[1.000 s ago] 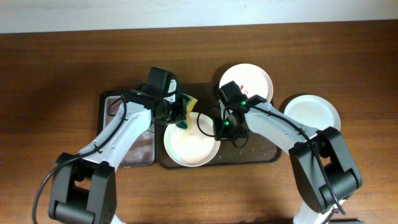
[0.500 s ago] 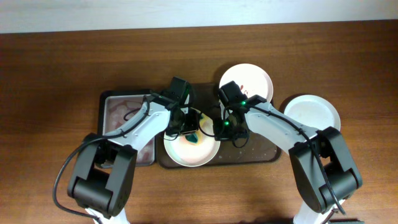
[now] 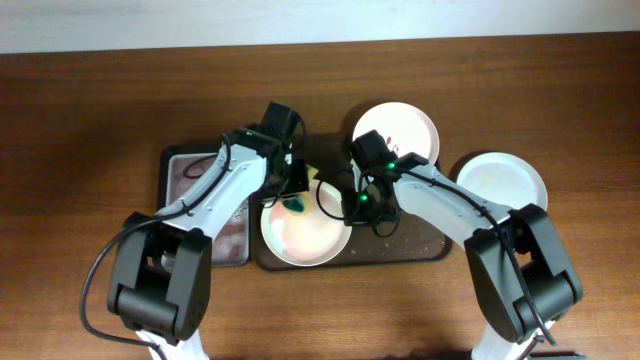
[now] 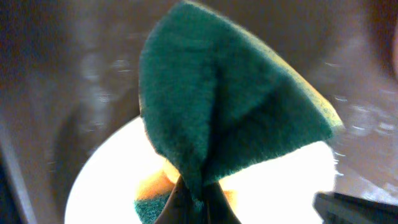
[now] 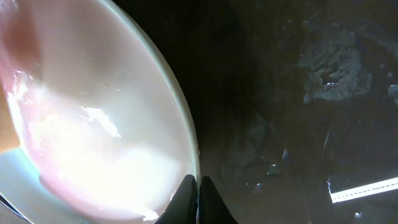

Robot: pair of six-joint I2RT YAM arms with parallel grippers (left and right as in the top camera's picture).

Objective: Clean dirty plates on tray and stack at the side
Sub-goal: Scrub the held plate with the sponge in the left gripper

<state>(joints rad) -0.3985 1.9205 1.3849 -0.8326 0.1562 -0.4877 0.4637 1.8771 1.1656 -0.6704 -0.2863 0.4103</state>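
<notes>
A pale plate [image 3: 305,235] with a pinkish wet film lies on the left end of the dark brown tray [image 3: 410,245]. My left gripper [image 3: 296,190] is shut on a folded green and yellow sponge [image 4: 230,106], which is held over the plate's [image 4: 106,180] back part. My right gripper [image 5: 198,186] is shut on that plate's [image 5: 93,124] right rim, seen edge-on between the fingers. A white plate [image 3: 395,130] with a red streak sits at the tray's back edge. Another white plate [image 3: 502,180] rests on the table to the right.
A narrower grey metal tray [image 3: 190,170] with wet residue lies left of the brown tray, under my left arm. The brown tray's right half [image 5: 298,124] is wet with droplets and specks. Wooden table surrounds everything.
My left gripper swept the sponge forward over the middle of the plate, then drew it back toward the plate's back rim. The right gripper kept its hold on the rim.
</notes>
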